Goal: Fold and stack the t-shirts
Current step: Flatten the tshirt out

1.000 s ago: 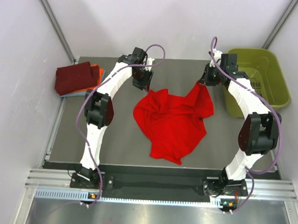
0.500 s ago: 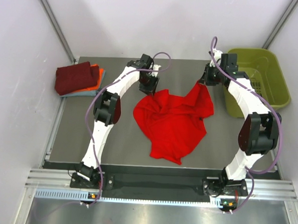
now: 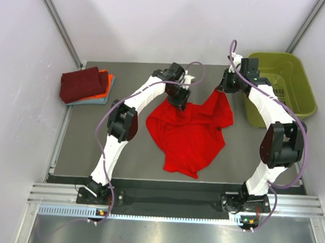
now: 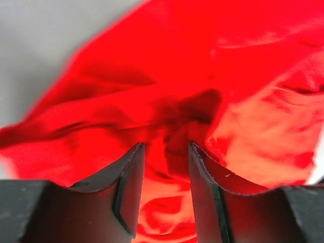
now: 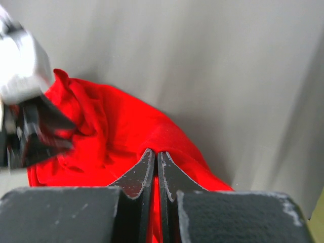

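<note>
No legible text, label, brand, number or sign on any surface in any view.

Left tool [image 4: 165,147] ajar, right tool [image 5: 156,153] tight.

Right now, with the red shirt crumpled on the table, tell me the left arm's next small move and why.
Probably lower the left gripper and close on the red t-shirt: its jaws stand open over a raised fold, while the right gripper is shut on the opposite far corner.

An olive-green basket [image 3: 285,71] sits far right on the grey table [image 3: 139,153], perhaps overhanging.
</note>
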{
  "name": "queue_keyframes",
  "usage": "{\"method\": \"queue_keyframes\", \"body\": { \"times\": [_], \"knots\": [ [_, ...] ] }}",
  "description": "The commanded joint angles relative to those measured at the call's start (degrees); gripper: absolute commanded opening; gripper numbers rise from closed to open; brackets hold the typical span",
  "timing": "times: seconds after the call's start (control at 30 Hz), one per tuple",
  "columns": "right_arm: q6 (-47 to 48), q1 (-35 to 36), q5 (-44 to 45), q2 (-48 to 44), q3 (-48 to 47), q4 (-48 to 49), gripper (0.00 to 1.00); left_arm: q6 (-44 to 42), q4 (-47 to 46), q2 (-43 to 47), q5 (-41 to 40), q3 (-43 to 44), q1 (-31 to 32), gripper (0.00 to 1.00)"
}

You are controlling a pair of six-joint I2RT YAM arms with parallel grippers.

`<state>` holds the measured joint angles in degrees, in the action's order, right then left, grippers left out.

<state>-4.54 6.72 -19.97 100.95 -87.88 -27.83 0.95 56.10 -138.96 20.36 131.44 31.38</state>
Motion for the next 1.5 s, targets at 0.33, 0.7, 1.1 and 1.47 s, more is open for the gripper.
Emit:
{"method": "queue_keyframes", "body": {
  "times": [0.33, 0.7, 1.1, 1.47],
  "knots": [
    [0.67, 0.31, -0.07, -1.80, -0.10, 2.35, 0.00, -2.53, -0.20, 4.57, 2.77, 1.80, 4.13, 0.45],
    [1.20, -0.04, 0.54, -4.79, 2.80, 2.35, 0.00, -1.22, -2.56, 3.69, 9.42, -2.76, -1.83, 0.46],
    [1.46, -0.66, 0.81, -5.76, 3.68, 2.17, 0.00, 2.57, -3.54, -1.76, 36.94, -6.98, -12.57, 0.50],
    [0.84, -0.39, 0.37, -3.56, 1.66, 2.35, 0.00, 5.02, -5.56, 2.55, 38.53, -8.65, -10.55, 0.50]
  ]
}}
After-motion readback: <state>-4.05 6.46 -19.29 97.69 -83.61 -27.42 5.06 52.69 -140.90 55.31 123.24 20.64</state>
